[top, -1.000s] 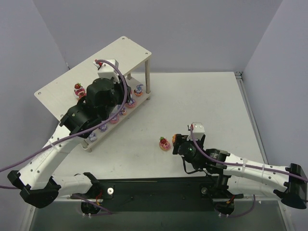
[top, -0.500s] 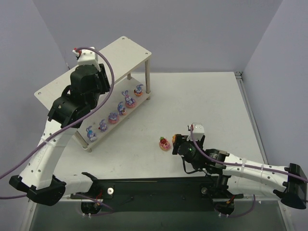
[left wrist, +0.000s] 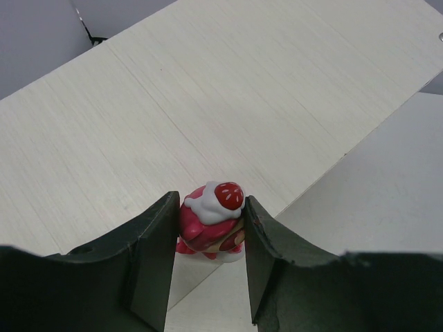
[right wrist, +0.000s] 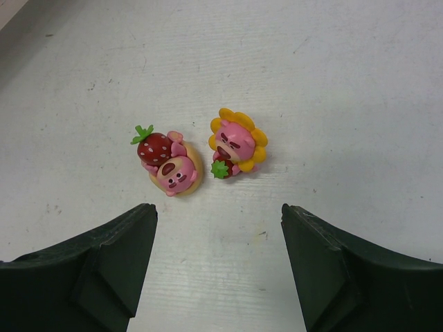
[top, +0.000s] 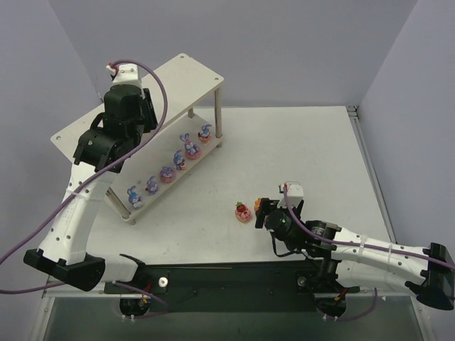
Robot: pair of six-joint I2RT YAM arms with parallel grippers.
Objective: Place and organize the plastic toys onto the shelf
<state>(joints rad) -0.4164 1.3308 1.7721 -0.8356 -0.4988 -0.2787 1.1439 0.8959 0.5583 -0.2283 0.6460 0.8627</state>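
Note:
My left gripper (left wrist: 211, 232) is shut on a red strawberry-topped bear (left wrist: 210, 216), held over the near edge of the shelf's top board (left wrist: 208, 104). From above, the left wrist (top: 121, 117) covers that part of the shelf (top: 181, 74), and the fingers and bear are hidden. Several purple bunnies (top: 168, 173) stand in a row on the lower tier. My right gripper (right wrist: 218, 228) is open, low over the table. Just ahead of it lie a pink bear with a strawberry (right wrist: 168, 164) and the orange flower figure (right wrist: 237, 145), side by side and apart from the fingers.
The shelf stands diagonally at the far left, on thin white legs (top: 217, 119). The two loose toys (top: 244, 212) lie mid-table by the right wrist. A grey wall (top: 284, 42) runs behind, and a dark base rail (top: 227, 280) lines the near edge.
The left arm has shifted back-left from over the shelf's front to above the top board, uncovering more of the bunny row and covering a bear on the top board. The right arm stayed put.

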